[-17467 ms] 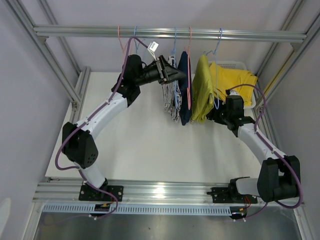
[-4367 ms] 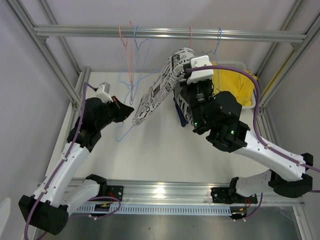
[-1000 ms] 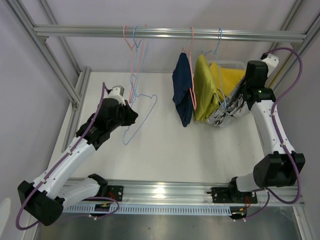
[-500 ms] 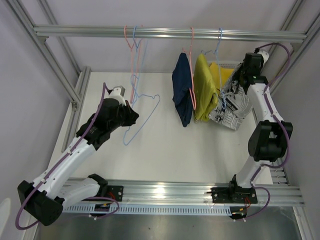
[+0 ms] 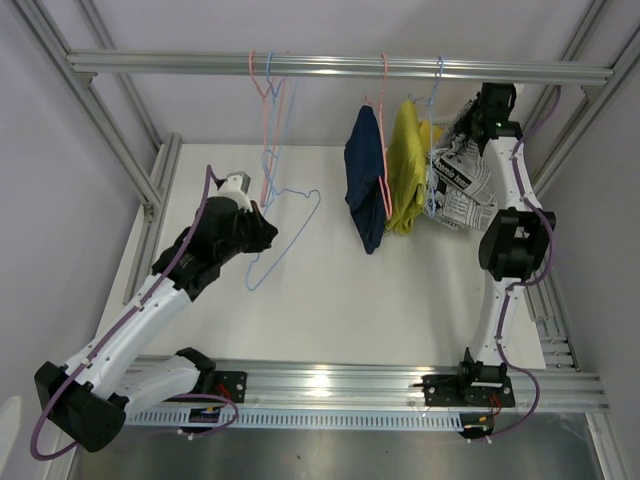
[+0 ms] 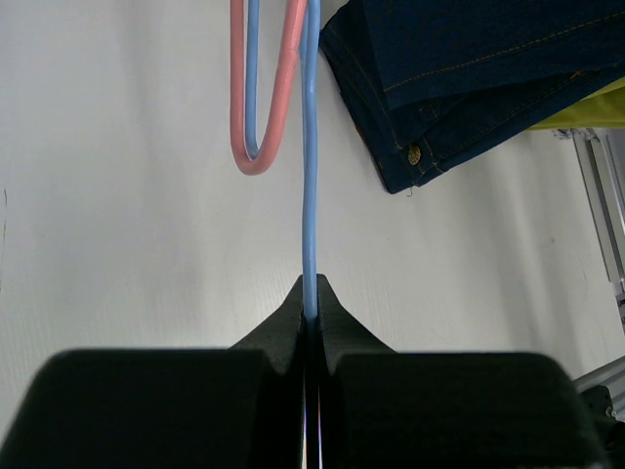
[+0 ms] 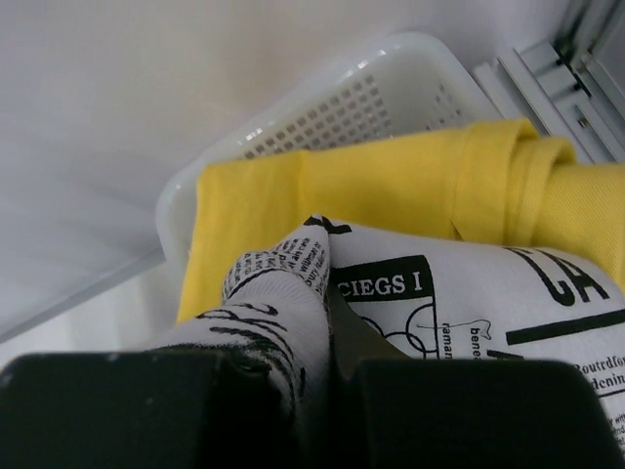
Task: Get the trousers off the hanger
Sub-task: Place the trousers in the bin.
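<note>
- My left gripper [image 6: 311,305] is pinched fully shut on the thin wire of a bare blue hanger [image 6: 310,195], which runs straight out ahead of the jaws. Nothing is draped on it. I judge I am gripping it simply to keep it from swinging or dropping while my other arm works.
- Ahead of those jaws and a little to the left, the loop of an empty pink hanger [image 6: 256,147] hangs just beside the blue wire, apart from my fingers.
- Ahead and to the right hang the navy trousers [image 6: 469,68], folded over their own hanger. A sliver of the mustard-olive trousers [image 6: 586,112] shows beyond them.
- My right gripper [image 7: 327,337] is almost closed, clamped on a bunched fold of the black-and-white print trousers [image 7: 469,293]. The cloth fills the narrow gap, and the rest spills away to the right of the jaws.
- Below and beyond those jaws sits the white basket [image 7: 391,78], with the yellow trousers [image 7: 391,186] lying folded in it. I am raised above the table, well below the rail [image 5: 340,67]. I judge this is so the dangling length clears the basket's rim.
- As I read it, the print pair is free of its hanger and only needs lowering and letting go over the basket. The risk is the loose end catching on the mustard-olive pair just beside it.
- The navy and mustard-olive pairs are not yet off their hangers.
</note>
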`<action>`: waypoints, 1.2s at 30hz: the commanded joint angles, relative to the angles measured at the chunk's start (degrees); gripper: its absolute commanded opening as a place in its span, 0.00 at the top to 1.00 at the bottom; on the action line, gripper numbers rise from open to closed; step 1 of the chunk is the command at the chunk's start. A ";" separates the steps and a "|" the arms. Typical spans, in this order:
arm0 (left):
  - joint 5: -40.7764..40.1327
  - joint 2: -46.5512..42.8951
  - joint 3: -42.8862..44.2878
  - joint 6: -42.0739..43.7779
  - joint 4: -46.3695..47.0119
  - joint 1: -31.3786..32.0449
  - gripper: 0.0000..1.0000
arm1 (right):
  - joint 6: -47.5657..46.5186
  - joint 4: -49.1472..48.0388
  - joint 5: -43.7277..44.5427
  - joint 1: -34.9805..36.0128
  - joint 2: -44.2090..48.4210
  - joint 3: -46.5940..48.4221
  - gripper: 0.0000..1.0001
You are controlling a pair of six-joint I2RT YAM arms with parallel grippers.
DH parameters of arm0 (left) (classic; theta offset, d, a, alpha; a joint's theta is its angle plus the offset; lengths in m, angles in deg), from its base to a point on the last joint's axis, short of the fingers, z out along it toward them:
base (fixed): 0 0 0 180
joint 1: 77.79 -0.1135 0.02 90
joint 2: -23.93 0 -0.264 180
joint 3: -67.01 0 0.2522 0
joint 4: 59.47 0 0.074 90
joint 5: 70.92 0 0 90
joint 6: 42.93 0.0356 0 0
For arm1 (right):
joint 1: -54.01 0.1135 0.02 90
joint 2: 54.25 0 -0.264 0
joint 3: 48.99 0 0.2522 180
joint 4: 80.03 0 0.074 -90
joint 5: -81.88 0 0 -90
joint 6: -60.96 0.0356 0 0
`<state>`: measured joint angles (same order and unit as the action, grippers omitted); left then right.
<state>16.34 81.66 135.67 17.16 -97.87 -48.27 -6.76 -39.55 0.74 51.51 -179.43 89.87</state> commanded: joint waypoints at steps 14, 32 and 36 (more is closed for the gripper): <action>2.30 -1.31 2.94 1.43 1.88 0.45 0.99 | 1.54 -6.86 -1.13 -1.19 -14.02 17.54 1.00; 4.59 -0.61 3.55 2.40 1.97 0.45 0.99 | 4.52 -6.68 -10.97 -4.44 -12.55 18.78 0.20; 4.33 -0.61 3.73 2.66 1.62 0.45 0.99 | 4.61 -5.54 -12.11 -4.88 -9.73 17.90 0.20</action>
<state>19.77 81.57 136.56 17.83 -97.85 -48.27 -2.78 -43.96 -9.42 47.70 -195.67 105.80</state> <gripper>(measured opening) 0.011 0.802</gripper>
